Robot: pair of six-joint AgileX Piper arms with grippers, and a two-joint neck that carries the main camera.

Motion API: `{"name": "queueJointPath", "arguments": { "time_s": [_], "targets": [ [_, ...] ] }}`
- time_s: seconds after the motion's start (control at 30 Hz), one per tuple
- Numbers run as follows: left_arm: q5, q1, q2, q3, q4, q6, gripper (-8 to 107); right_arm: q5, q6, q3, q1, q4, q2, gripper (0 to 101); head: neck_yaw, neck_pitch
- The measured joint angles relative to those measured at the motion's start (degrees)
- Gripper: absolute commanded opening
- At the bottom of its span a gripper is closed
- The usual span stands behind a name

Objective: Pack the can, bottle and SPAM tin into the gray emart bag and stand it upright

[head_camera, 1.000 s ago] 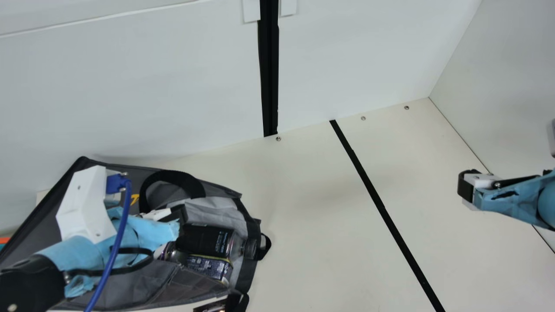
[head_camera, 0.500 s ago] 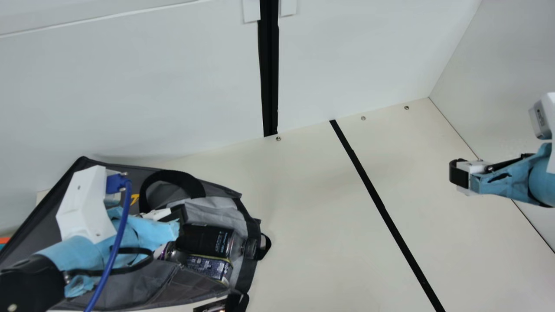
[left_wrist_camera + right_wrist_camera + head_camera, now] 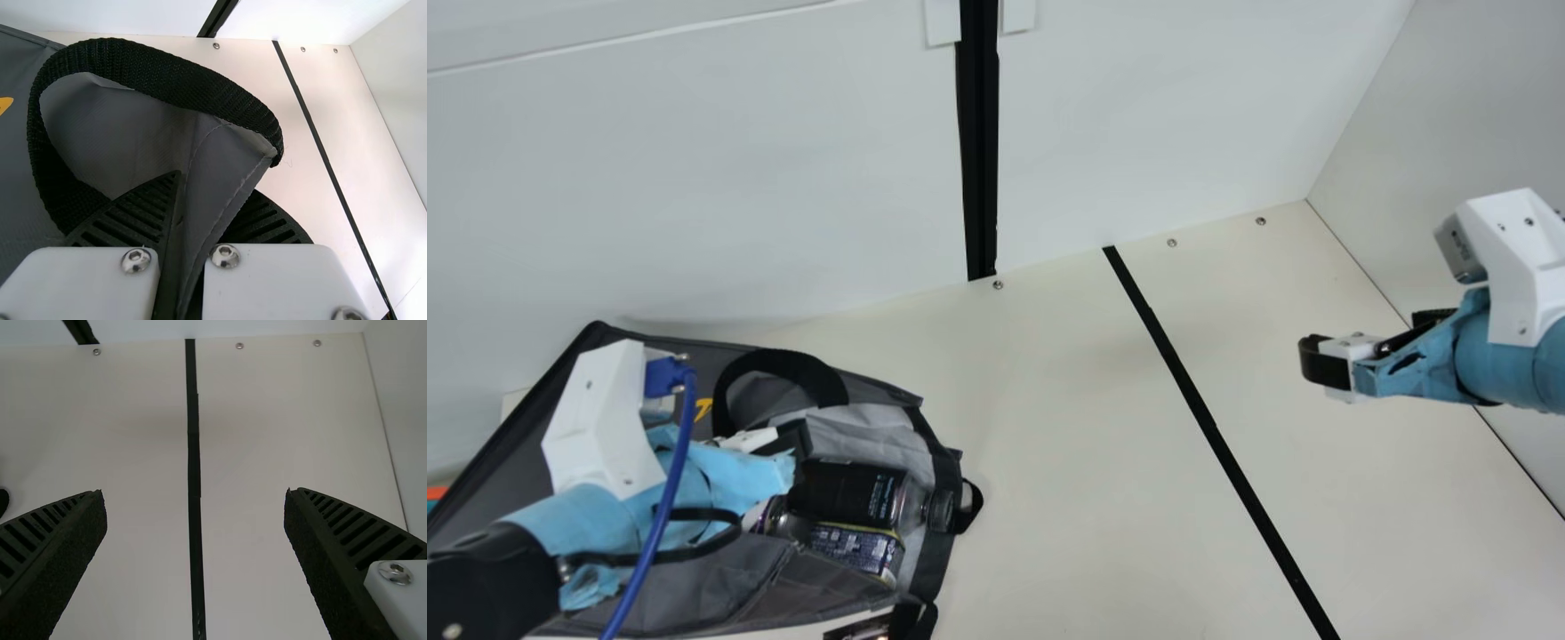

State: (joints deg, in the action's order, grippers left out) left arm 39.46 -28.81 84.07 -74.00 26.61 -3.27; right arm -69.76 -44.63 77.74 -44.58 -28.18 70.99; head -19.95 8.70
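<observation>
In the main view my left gripper [image 3: 791, 444] is at the mouth of the gray bag [image 3: 720, 582], which lies on its side. The left wrist view has the gripper [image 3: 193, 213] shut on a fold of the bag's gray cloth [image 3: 220, 160], beside a black strap handle [image 3: 173, 80]. Inside the bag's opening lie a dark bottle [image 3: 854, 492] and, against it, a dark blue box-like item [image 3: 854, 545]; a can [image 3: 783, 520] is partly hidden by the arm. Far to the right, my right gripper [image 3: 1316, 363] hangs over the table; in its wrist view the gripper [image 3: 195, 520] stands open, holding nothing.
A black tape line [image 3: 1200, 409] crosses the table [image 3: 1067, 444] between bag and right gripper. White walls [image 3: 711, 178] rise behind and at the right. A small dark item [image 3: 863, 629] lies at the main view's bottom edge, near a bag handle.
My right arm has come in from the right edge, moving left across the table. The left arm, the bag and its contents have stayed where they were.
</observation>
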Motion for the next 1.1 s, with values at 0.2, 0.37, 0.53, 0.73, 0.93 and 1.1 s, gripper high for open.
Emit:
{"name": "queueJointPath", "arguments": {
  "time_s": [0.2, 0.37, 0.53, 0.73, 0.93, 1.1],
  "targets": [
    [0.0, 0.0, 0.0, 0.0, 0.0, 0.0, -8, 0.0, -3.4, -1.5, 0.9, -2.0, 1.4, 95, 0.1, 0.0],
    [0.0, 0.0, 0.0, 0.0, 0.0, 0.0, -8, 0.0, -5.4, -2.5, 1.9, -3.7, 2.3, 95, 0.0, 0.0],
    [0.0, 0.0, 0.0, 0.0, 0.0, 0.0, -8, -0.1, -7.6, -3.4, 3.0, -5.3, 3.4, 95, 0.0, 0.0],
    [0.0, 0.0, 0.0, 0.0, 0.0, 0.0, -8, 0.0, -10.6, -4.8, 4.4, -8.2, 4.7, 95, 0.0, 0.0],
    [0.0, 0.0, 0.0, 0.0, 0.0, 0.0, -8, 0.0, -14.6, -6.6, 6.3, -12.2, 5.9, 95, 0.0, 0.0],
    [0.0, 0.0, 0.0, 0.0, 0.0, 0.0, -8, 0.0, -16.9, -7.8, 8.2, -14.9, 7.1, 95, 0.0, -0.1]
  ]
}}
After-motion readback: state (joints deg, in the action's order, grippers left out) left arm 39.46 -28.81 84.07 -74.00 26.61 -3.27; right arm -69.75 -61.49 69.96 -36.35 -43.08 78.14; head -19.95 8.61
